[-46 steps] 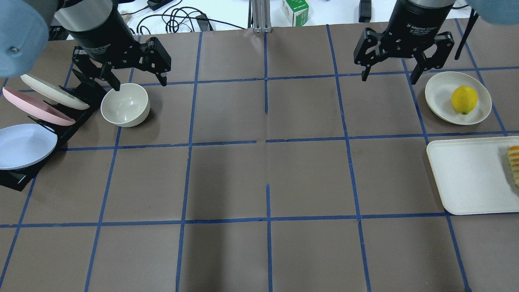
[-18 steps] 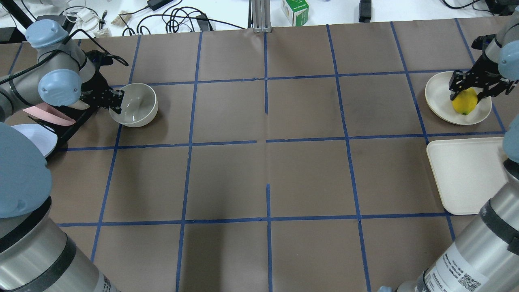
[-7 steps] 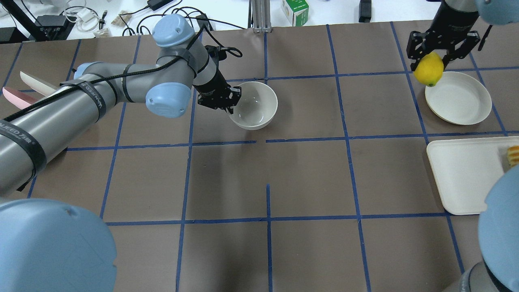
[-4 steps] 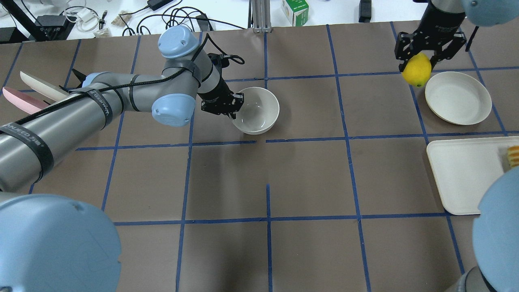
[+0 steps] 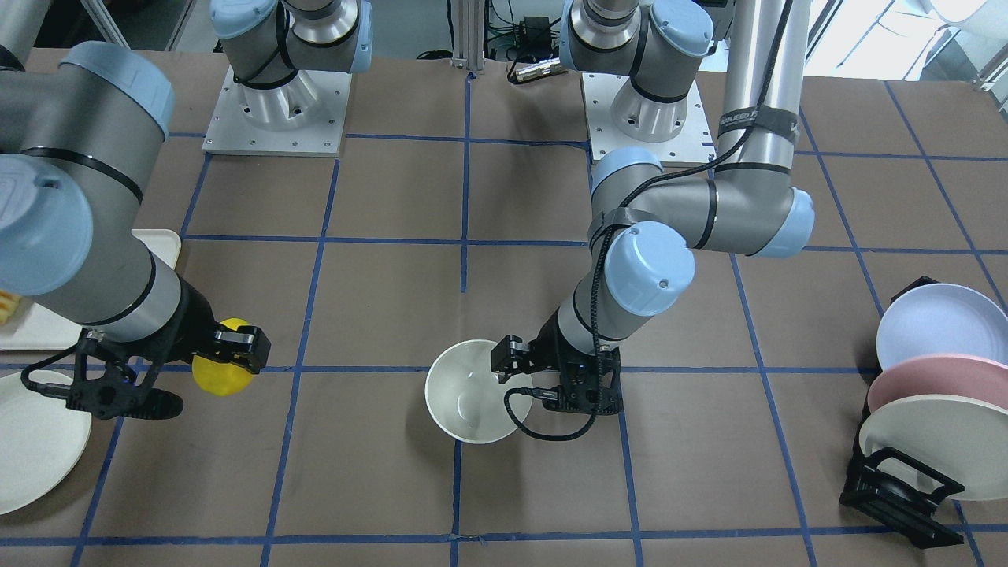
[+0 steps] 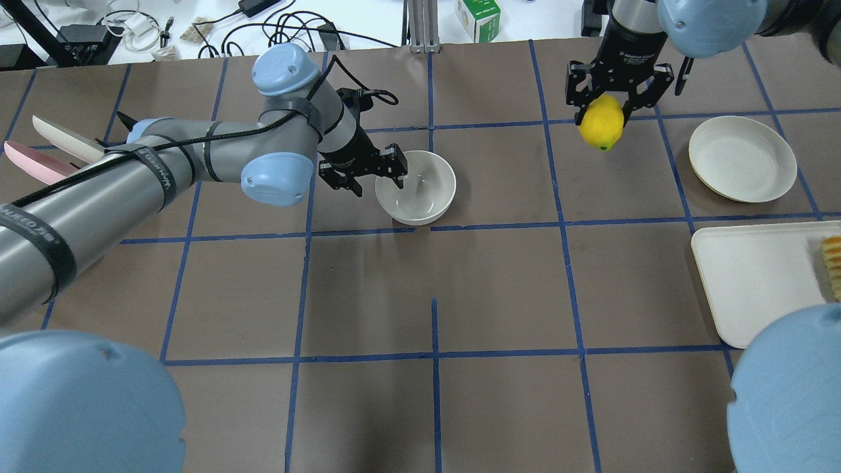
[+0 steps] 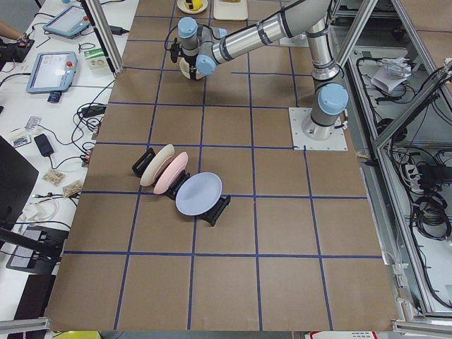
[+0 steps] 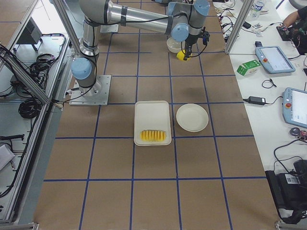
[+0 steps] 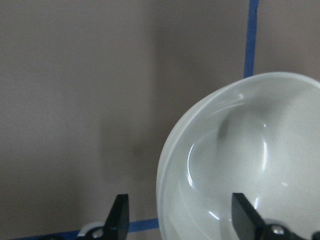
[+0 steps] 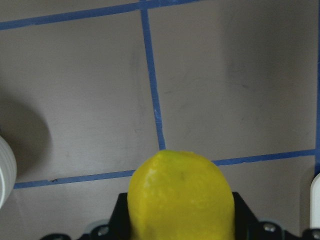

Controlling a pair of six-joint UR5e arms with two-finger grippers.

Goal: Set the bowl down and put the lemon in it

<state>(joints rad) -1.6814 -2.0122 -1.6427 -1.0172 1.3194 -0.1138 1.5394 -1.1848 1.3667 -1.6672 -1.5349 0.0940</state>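
The cream-white bowl stands upright on the brown table near the middle; it also shows in the front view and the left wrist view. My left gripper is open, its fingers astride the bowl's near-left rim, one inside and one outside. My right gripper is shut on the yellow lemon and holds it above the table, well to the right of the bowl. The lemon fills the bottom of the right wrist view and shows in the front view.
A flat cream plate lies at the far right. A white tray with a piece of bread lies in front of it. A black rack with plates stands at the far left.
My left gripper carried the bowl from beside the rack to the table's middle, set it down and opened. My right gripper lifted the lemon off the plate and moved it left.
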